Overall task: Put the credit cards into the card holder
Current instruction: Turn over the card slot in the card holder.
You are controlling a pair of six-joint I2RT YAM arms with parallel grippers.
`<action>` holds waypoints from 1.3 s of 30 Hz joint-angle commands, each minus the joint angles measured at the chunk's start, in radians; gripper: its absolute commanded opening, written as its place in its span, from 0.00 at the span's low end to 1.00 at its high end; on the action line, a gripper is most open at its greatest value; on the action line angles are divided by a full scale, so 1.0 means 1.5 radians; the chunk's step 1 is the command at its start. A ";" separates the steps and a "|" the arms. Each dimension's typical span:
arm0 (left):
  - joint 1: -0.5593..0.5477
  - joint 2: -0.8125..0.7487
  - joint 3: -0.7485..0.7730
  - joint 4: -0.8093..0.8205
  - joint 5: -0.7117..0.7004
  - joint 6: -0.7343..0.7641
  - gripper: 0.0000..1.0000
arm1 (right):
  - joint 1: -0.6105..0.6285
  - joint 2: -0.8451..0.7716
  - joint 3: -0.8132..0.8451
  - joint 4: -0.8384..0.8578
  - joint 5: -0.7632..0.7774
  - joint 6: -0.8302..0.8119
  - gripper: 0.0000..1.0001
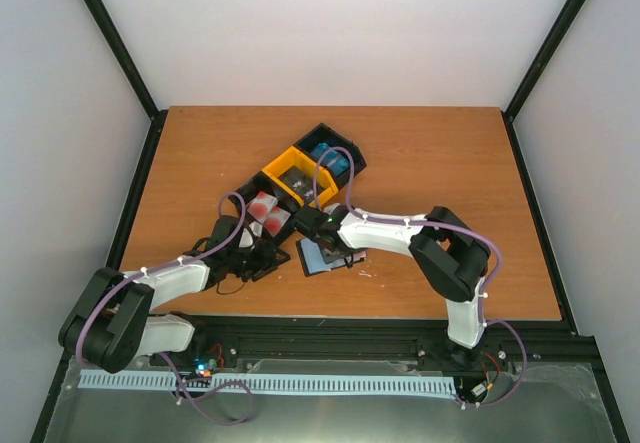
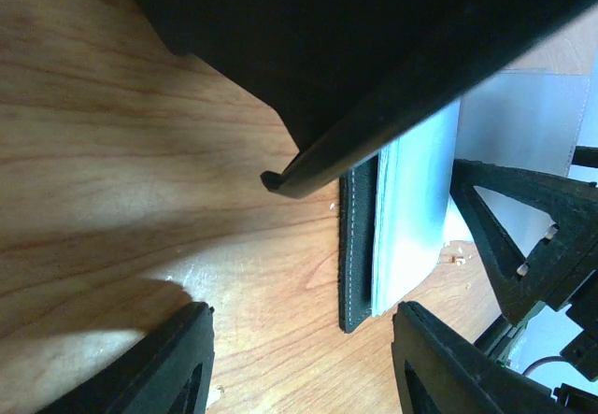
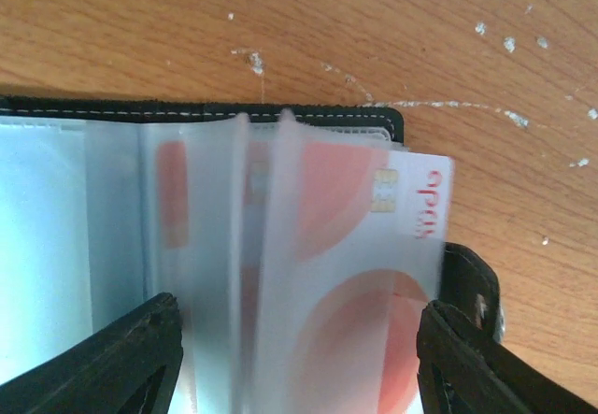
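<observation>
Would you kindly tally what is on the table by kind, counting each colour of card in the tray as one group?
grippers: 2, the left gripper and the right gripper
card holder: 1
tray: 1
card groups in the tray: 3, the red-and-white group, dark group and blue group
red-and-white card partly in the card holder: 1
Total: 8

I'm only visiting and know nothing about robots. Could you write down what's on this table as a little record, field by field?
card holder: lying open on the table, pale pockets showing
red-and-white card: partly inside a clear pocket, one end sticking out
right gripper: over the holder, fingers wide on either side of that card; grip unclear
left gripper: beside the holder, open, table and the holder's edge between its fingers
tray: black-and-yellow, beyond the holder, holding other cards
</observation>
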 commanded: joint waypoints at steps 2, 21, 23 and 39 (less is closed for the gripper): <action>0.004 0.013 0.015 -0.018 -0.016 0.020 0.55 | -0.032 -0.015 -0.036 0.034 -0.051 -0.001 0.69; 0.005 0.014 0.029 -0.023 -0.013 0.031 0.55 | -0.073 -0.077 -0.065 0.087 -0.121 -0.024 0.72; 0.005 0.014 0.030 -0.023 -0.012 0.032 0.55 | -0.077 -0.077 -0.066 0.090 -0.129 -0.029 0.72; 0.004 -0.044 0.050 -0.044 -0.010 0.056 0.58 | -0.136 -0.134 -0.126 0.159 -0.220 -0.020 0.68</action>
